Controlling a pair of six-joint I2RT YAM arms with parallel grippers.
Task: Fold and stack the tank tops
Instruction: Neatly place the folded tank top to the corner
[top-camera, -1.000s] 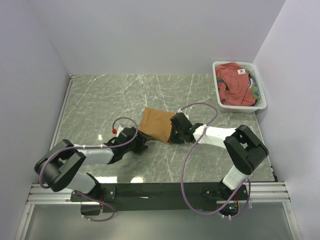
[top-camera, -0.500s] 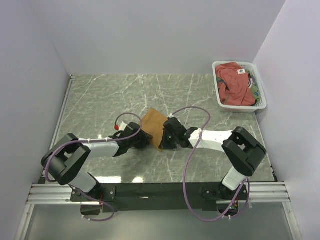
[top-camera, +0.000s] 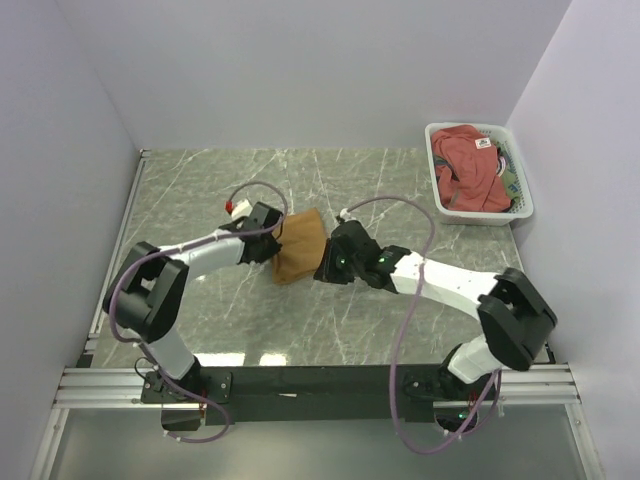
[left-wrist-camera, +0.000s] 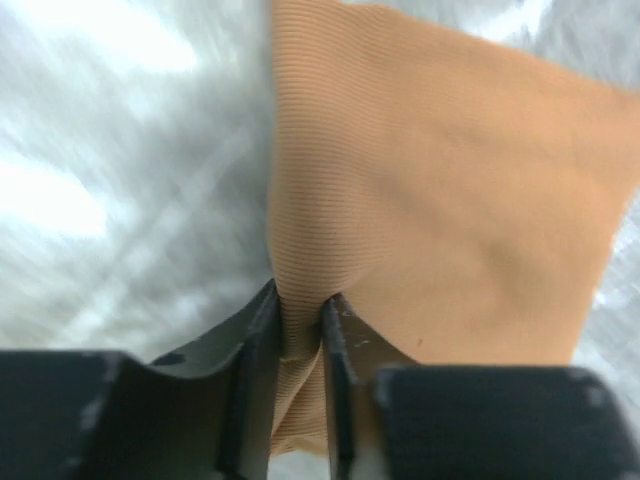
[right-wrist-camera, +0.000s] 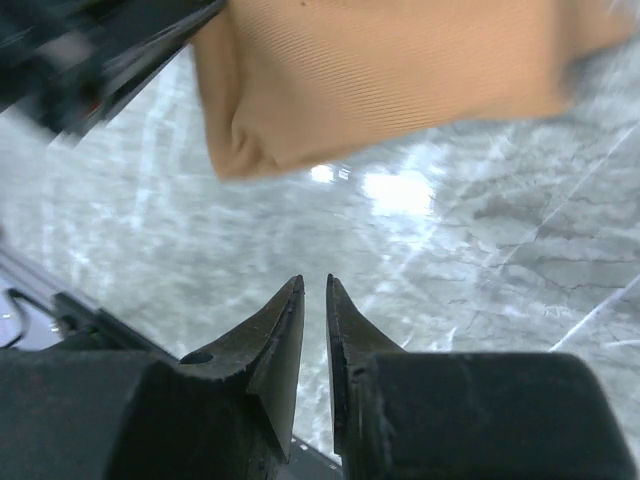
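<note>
The tan tank top (top-camera: 298, 255) is a folded bundle at the middle of the table. My left gripper (top-camera: 272, 238) is at its left edge, shut on a pinched ridge of that cloth (left-wrist-camera: 440, 200), with the fabric squeezed between the two fingers (left-wrist-camera: 298, 310). My right gripper (top-camera: 325, 268) is at the bundle's right side, jaws slightly apart with nothing between them (right-wrist-camera: 314, 285); the tan cloth (right-wrist-camera: 380, 70) lies just ahead of and below its tips. The rust-red tank top (top-camera: 470, 170) lies crumpled in the basket.
A white mesh basket (top-camera: 432, 135) stands at the far right corner against the wall. White walls close the table on the left, back and right. The left arm's dark gripper body (right-wrist-camera: 90, 50) shows at the top left of the right wrist view.
The left gripper reached the tan cloth's left edge and closed on it. The right gripper let go of the cloth. Both arms and the bundle shifted left and farther from the bases.
</note>
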